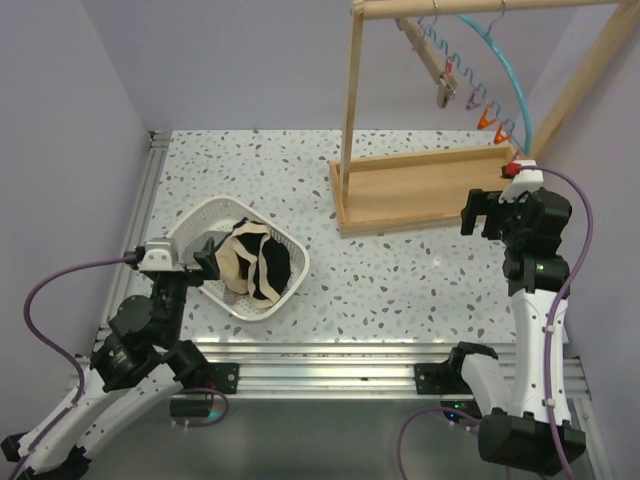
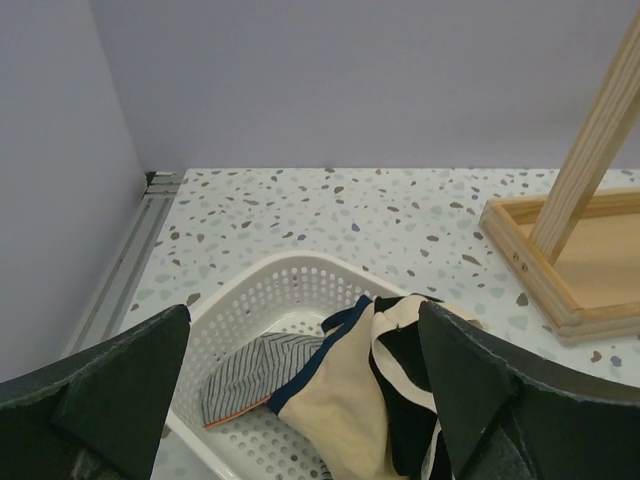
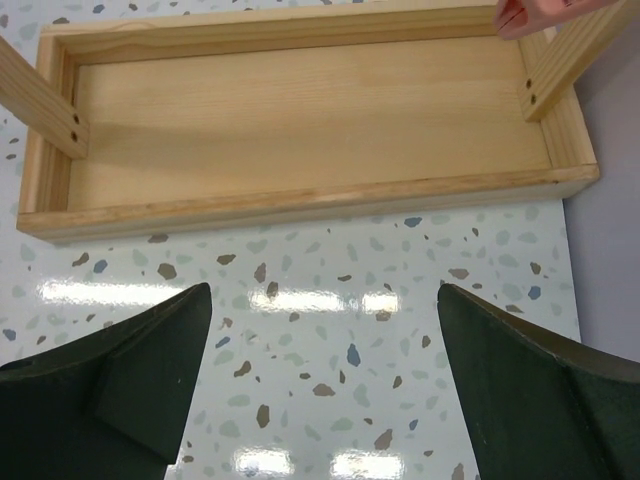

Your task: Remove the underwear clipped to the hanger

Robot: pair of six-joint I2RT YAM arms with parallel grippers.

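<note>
The grey striped pair (image 2: 255, 372), the beige pair (image 2: 345, 400) and the black pair (image 2: 405, 400) with a pale waistband lie in a white perforated basket (image 2: 250, 290). In the top view the beige pair (image 1: 237, 262) and the black pair (image 1: 272, 268) fill the basket (image 1: 290, 240). The blue hanger (image 1: 500, 62) with coloured clips (image 1: 487, 118) hangs bare on the wooden rack. My left gripper (image 1: 200, 258) is open and empty at the basket's left rim. My right gripper (image 1: 484, 213) is open and empty, above the table in front of the rack's base.
The wooden rack (image 1: 350, 100) stands on a wooden tray base (image 1: 420, 190) at the back right; the base also shows in the right wrist view (image 3: 300, 100). A metal rail (image 1: 150, 190) runs along the left table edge. Walls close in on both sides.
</note>
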